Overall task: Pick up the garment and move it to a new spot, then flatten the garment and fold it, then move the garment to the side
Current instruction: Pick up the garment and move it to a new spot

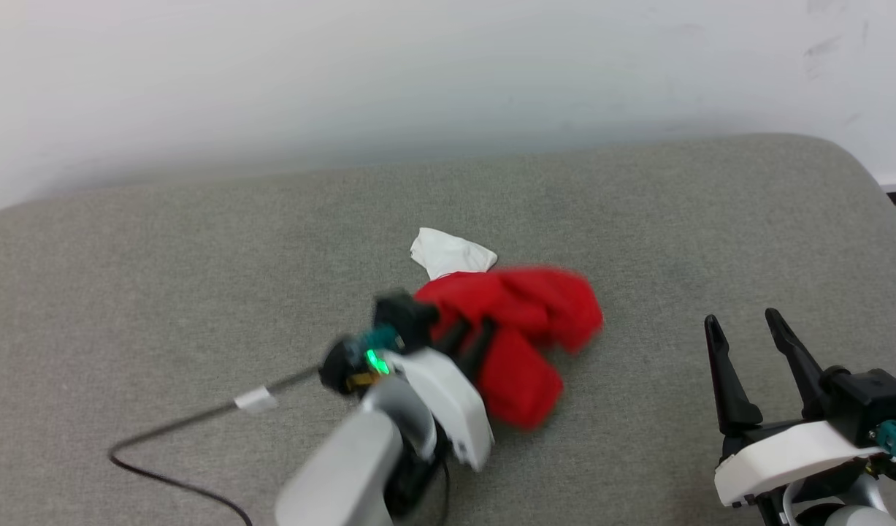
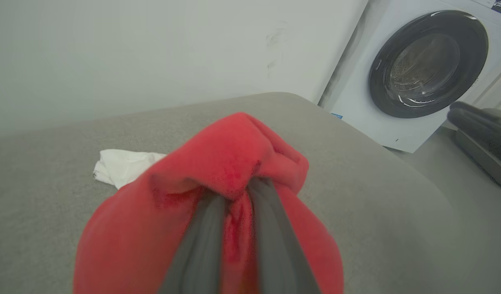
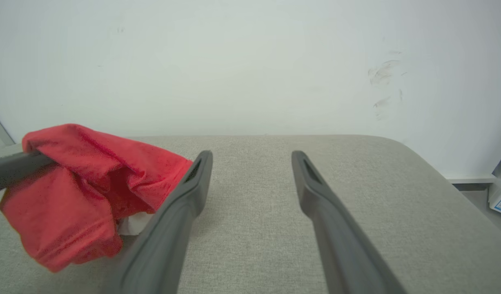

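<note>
The garment (image 1: pixel 524 332) is a bunched red bundle with a white sleeve (image 1: pixel 451 252) trailing behind it, lifted over the middle of the grey cushioned surface (image 1: pixel 199 256). My left gripper (image 1: pixel 468 337) is shut on its red cloth; in the left wrist view the garment (image 2: pixel 217 204) drapes over both fingers (image 2: pixel 270 228), and the white sleeve (image 2: pixel 119 165) lies on the surface. My right gripper (image 1: pixel 747 332) stands open and empty at the lower right. In the right wrist view its fingers (image 3: pixel 181 204) spread wide beside the garment (image 3: pixel 83 183). Any print is hidden in the folds.
A black cable with a white tag (image 1: pixel 254 399) trails from the left arm across the surface. A white wall (image 1: pixel 418 73) backs the surface. A washing machine (image 2: pixel 426 65) stands beyond the rounded right corner.
</note>
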